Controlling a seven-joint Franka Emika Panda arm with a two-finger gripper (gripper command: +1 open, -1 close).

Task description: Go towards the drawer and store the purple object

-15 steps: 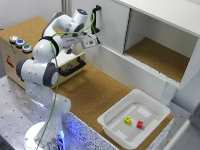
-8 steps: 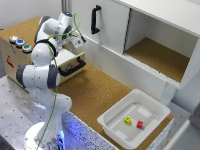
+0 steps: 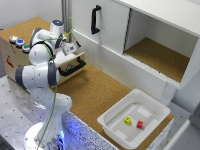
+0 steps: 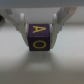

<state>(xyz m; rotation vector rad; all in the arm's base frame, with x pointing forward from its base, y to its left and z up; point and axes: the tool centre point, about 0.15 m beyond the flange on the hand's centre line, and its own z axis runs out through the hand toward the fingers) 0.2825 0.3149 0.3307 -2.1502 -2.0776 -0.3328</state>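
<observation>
In the wrist view a purple cube with yellow letters, the purple object [image 4: 39, 36], sits between my two pale fingers [image 4: 22, 25], and my gripper [image 4: 40, 31] is shut on its sides. A blurred white surface lies under it. In the exterior view my gripper [image 3: 69, 49] hangs over the open drawer [image 3: 75, 64], just behind its pale wood front and black bar handle [image 3: 73, 68]. The drawer belongs to a small wooden box [image 3: 11, 56] with three coloured buttons on top. The arm hides the cube in the exterior view.
A white tub [image 3: 150, 106] holding a yellow cube [image 3: 128, 120] and a red cube [image 3: 140, 124] stands at the exterior view's right front. Behind is a big white cabinet [image 3: 112, 30] with a vertical black handle [image 3: 95, 19] and an open compartment.
The arm has swung towards the exterior view's left and lowered, carrying my gripper from beside the cabinet door to above the open drawer.
</observation>
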